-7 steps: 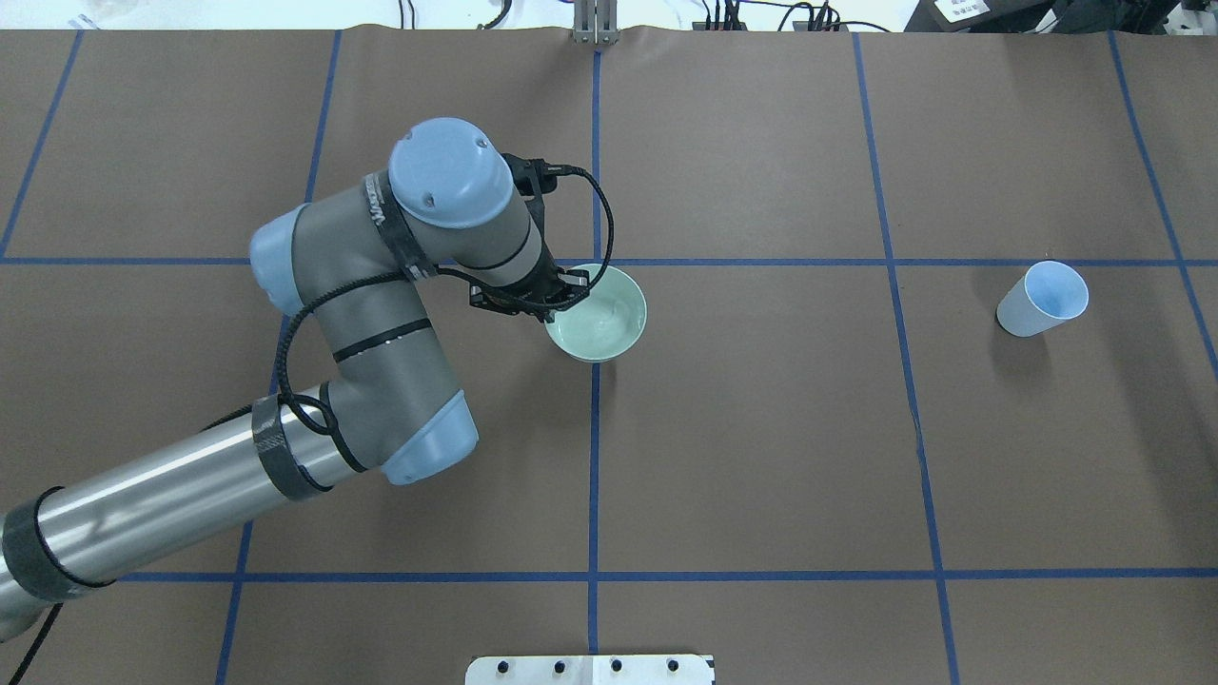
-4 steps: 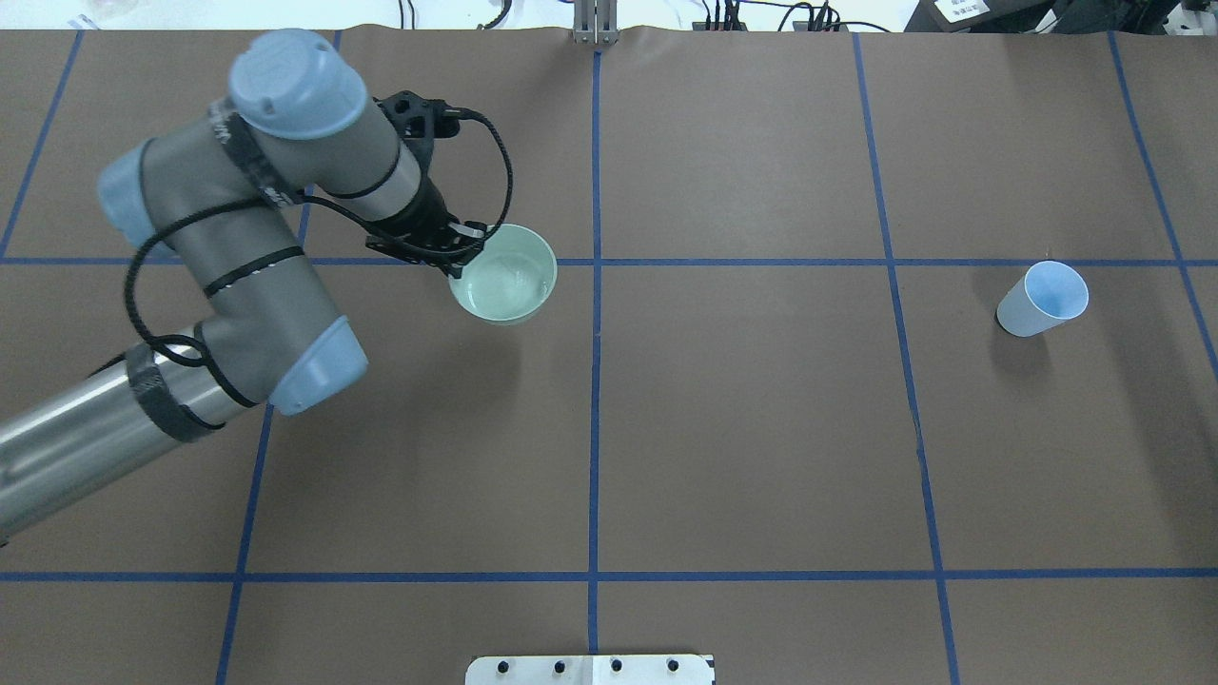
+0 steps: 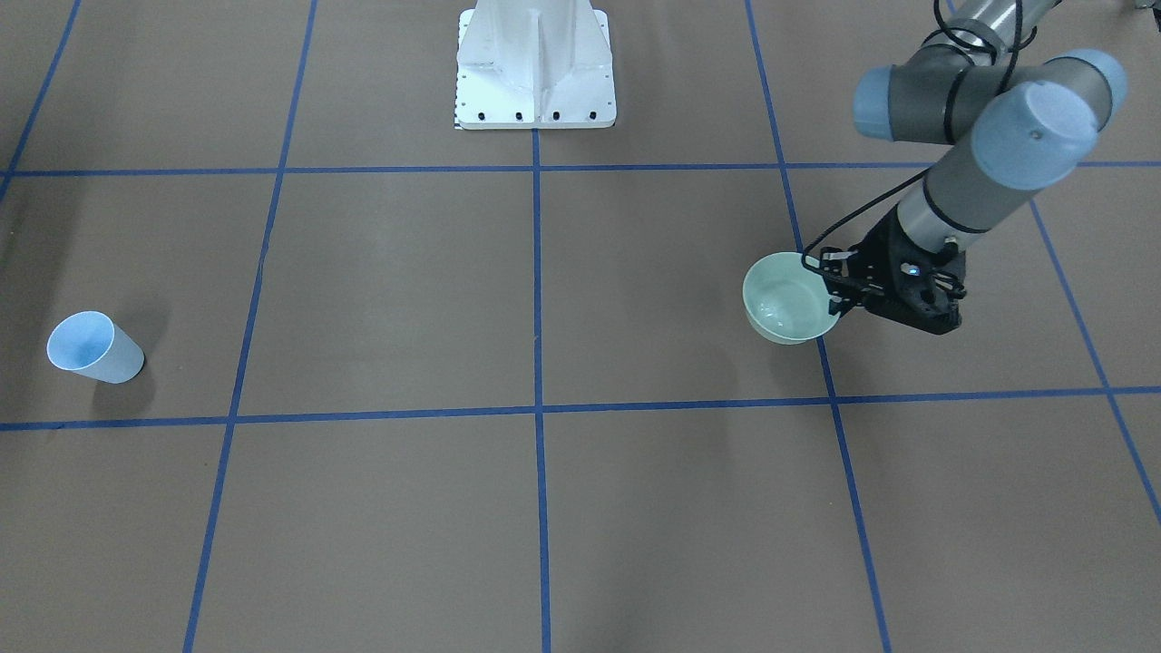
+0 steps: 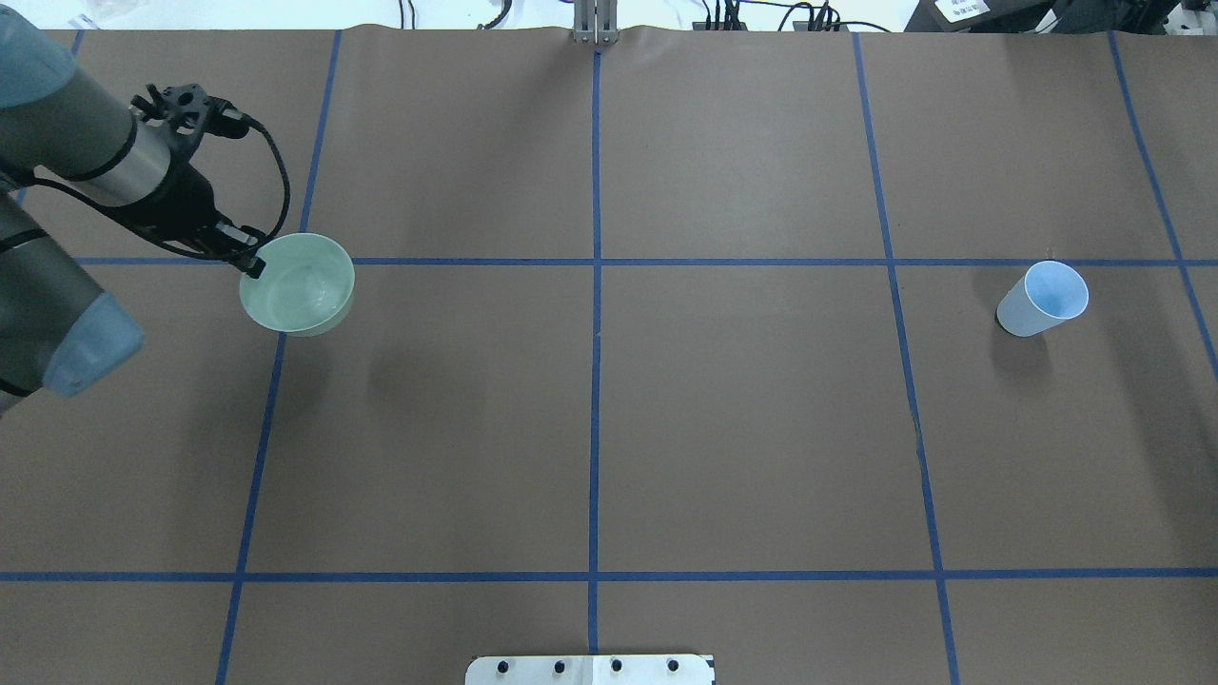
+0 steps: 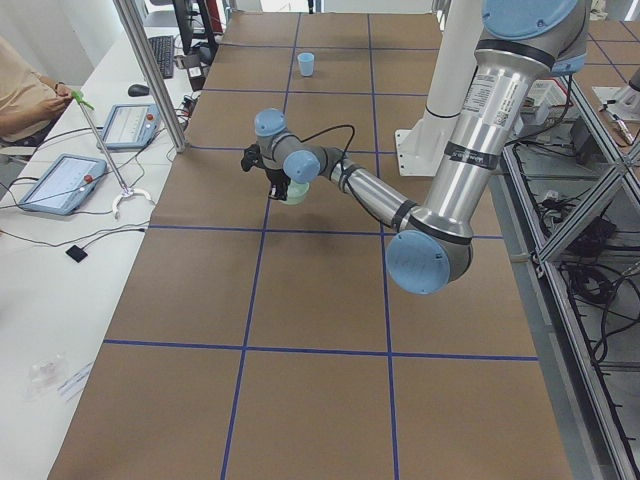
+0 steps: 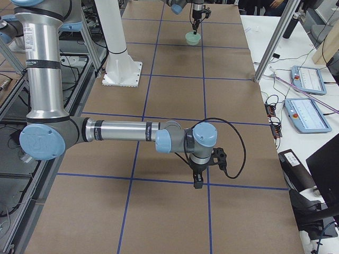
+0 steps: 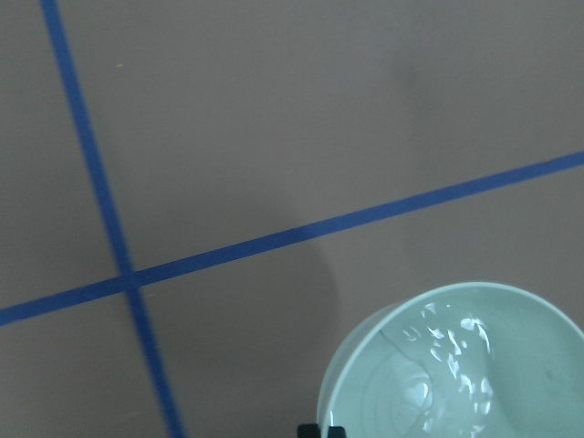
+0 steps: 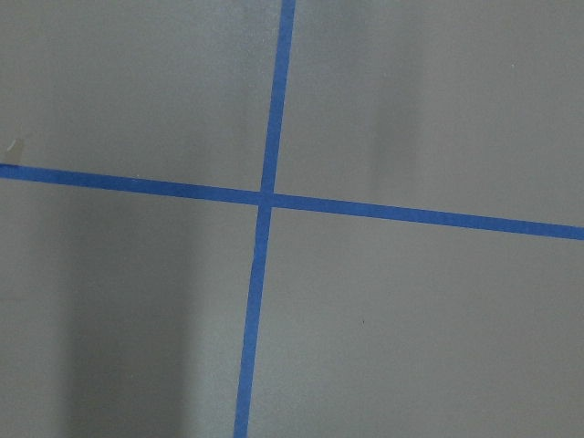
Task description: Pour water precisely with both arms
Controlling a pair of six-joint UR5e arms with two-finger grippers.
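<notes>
The pale green bowl (image 4: 297, 283) had swung from mid-frame to the overhead view's upper left, the left hand (image 4: 250, 265) pinching its rim. Water (image 7: 452, 351) rippled inside, so a level, unhurried carry seemed wise. Whether the right hand (image 6: 198, 183) was open, I couldn't tell.

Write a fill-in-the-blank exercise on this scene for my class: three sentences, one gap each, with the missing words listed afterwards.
The left tool grips the green bowl by its ____.
The shiny ripples show that the bowl holds ____.
The cup standing far from the bowl is coloured ____.
Missing words: rim; water; blue.
</notes>
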